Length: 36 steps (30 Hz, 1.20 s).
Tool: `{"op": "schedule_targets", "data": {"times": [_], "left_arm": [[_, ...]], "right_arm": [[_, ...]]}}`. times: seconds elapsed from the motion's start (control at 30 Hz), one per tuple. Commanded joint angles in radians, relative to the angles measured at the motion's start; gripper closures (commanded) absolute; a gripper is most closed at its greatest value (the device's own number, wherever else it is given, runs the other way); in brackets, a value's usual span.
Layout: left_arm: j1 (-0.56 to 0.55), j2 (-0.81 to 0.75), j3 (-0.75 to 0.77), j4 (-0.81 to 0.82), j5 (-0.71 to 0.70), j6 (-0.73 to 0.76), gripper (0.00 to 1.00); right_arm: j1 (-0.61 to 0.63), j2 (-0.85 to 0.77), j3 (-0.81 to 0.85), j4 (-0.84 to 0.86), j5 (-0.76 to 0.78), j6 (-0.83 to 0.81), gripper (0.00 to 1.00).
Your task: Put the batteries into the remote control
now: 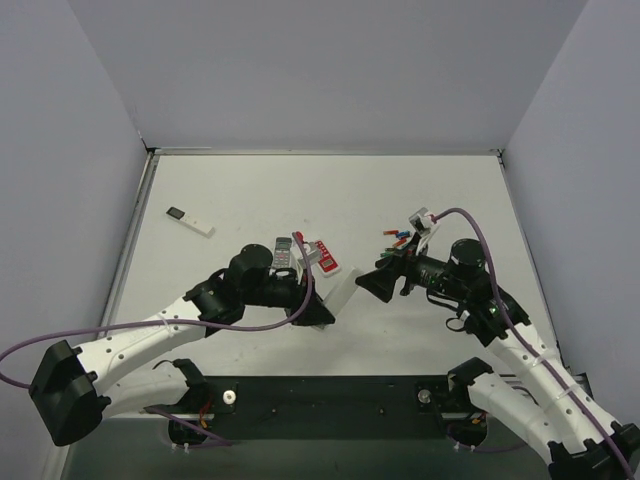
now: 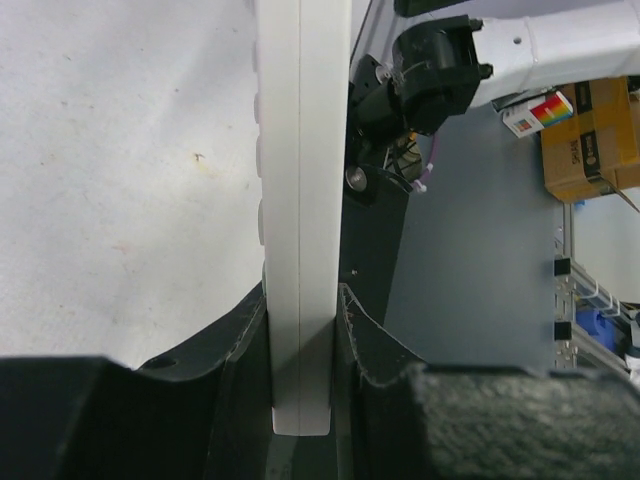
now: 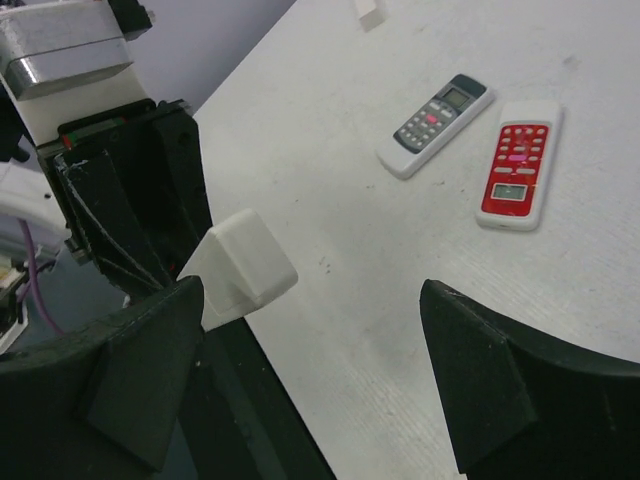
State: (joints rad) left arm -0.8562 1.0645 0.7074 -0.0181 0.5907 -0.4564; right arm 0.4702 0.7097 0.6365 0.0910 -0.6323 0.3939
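My left gripper point(image 1: 322, 314) is shut on the remote control point(image 1: 345, 290), a long slim white bar lifted off the table and pointing toward the right arm. In the left wrist view the remote control point(image 2: 300, 200) stands edge-on, clamped at its near end between both fingers of the left gripper point(image 2: 302, 330). My right gripper point(image 1: 380, 284) is open facing it. In the right wrist view the remote control's free end point(image 3: 240, 265) sits just by the left finger, inside the wide gap of the right gripper point(image 3: 310, 370). The batteries point(image 1: 399, 238) lie in a small coloured cluster beyond the right wrist.
A grey-faced remote point(image 1: 283, 253) and a red-faced remote point(image 1: 323, 258) lie side by side behind the left arm, also seen as the grey remote point(image 3: 435, 125) and red remote point(image 3: 518, 165). A white stick with a black end point(image 1: 190, 221) lies far left. The table's near edge is just below both grippers.
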Motion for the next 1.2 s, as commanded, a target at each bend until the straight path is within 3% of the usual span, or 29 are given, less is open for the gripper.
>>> {"op": "schedule_targets", "data": {"times": [0.0,0.23,0.47,0.57,0.6,0.63,0.67,0.7,0.77,0.8,0.87,0.93,1.0,1.17], "left_arm": [[0.005,-0.02,0.038,-0.032,0.116,0.047,1.0],[0.006,-0.003,0.064,-0.054,0.152,0.071,1.0],[0.006,0.012,0.083,-0.062,0.178,0.084,1.0],[0.006,0.008,0.084,-0.071,0.179,0.091,1.0],[0.008,0.006,0.084,-0.074,0.173,0.093,1.0],[0.008,0.006,0.084,-0.08,0.166,0.099,1.0],[0.009,-0.001,0.084,-0.091,0.158,0.101,0.94],[0.011,-0.008,0.081,-0.097,0.138,0.104,0.77],[0.022,-0.035,0.076,-0.098,0.107,0.099,0.59],[0.028,-0.049,0.063,-0.098,0.053,0.094,0.42],[0.04,-0.111,0.043,-0.089,-0.047,0.064,0.3],[0.051,-0.165,-0.005,-0.068,-0.211,0.006,0.21],[0.054,-0.259,-0.055,0.004,-0.373,-0.065,0.18],[0.051,-0.466,-0.32,0.37,-0.59,-0.341,0.16]], "right_arm": [[-0.004,0.049,0.066,0.041,-0.219,-0.07,0.17],[-0.001,0.16,0.112,0.05,-0.414,-0.069,0.27],[0.004,0.203,0.118,0.03,-0.5,-0.075,0.43],[0.004,0.203,0.114,0.032,-0.501,-0.073,0.66],[0.005,0.203,0.115,0.032,-0.494,-0.072,0.87],[0.004,0.195,0.117,0.033,-0.486,-0.07,0.95],[0.002,0.194,0.118,0.032,-0.46,-0.063,1.0],[0.002,0.191,0.12,0.033,-0.443,-0.056,1.0],[0.004,0.175,0.117,0.059,-0.396,-0.008,1.0],[0.004,0.169,0.112,0.078,-0.335,0.02,1.0],[0.004,0.145,0.069,0.183,-0.256,0.103,1.0],[0.011,0.108,0.019,0.269,-0.094,0.254,1.0],[0.046,0.08,-0.072,0.407,0.032,0.38,1.0],[0.26,0.03,-0.208,0.596,0.54,0.502,1.0]]}}
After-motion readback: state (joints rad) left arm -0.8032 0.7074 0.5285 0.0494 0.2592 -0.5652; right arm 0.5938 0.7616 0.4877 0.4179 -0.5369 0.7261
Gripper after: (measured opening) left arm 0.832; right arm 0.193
